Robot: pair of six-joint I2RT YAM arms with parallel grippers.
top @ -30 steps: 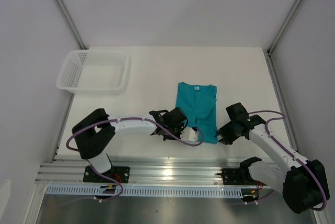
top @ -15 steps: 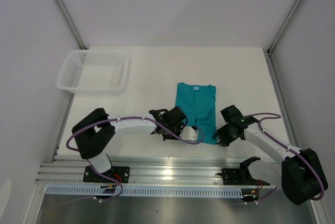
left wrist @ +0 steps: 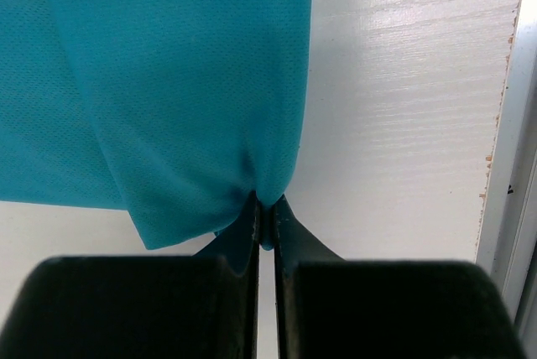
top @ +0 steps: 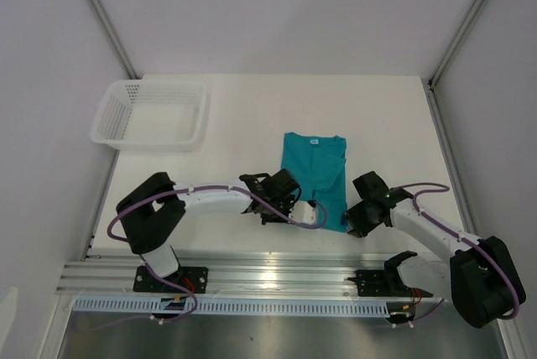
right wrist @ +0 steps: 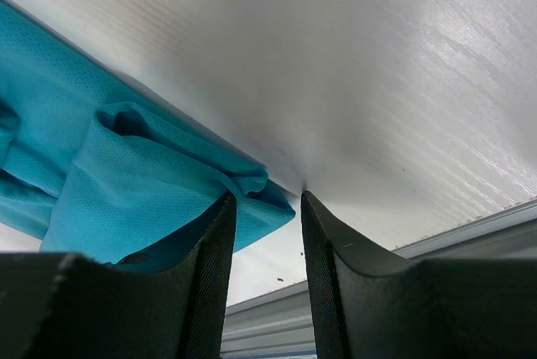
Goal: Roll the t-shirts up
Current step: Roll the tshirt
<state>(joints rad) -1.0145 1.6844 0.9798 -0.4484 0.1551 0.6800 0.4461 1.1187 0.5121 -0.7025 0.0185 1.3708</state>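
Top view: the t-shirt (top: 315, 176), folded into a narrow strip, lies flat on the table (top: 252, 116) right of centre, with its neck label at the far end. The left gripper (top: 295, 210) is at its near left corner and the right gripper (top: 352, 221) at its near right corner. The basket (top: 106, 116) sits far left, well apart — nothing in it.

Left wrist: the left gripper (left wrist: 266, 204) is clamped on a small pucker of hem, a thin bite only. Risk: the pinch slips out once the roll starts.

Right wrist: the right gripper (right wrist: 267, 200) is narrowly parted. The folded cloth corner sits between the fingers, not pinched. Risk: closing catches only the top layer, or misses — then one side lifts alone, the fold opens and the roll skews.
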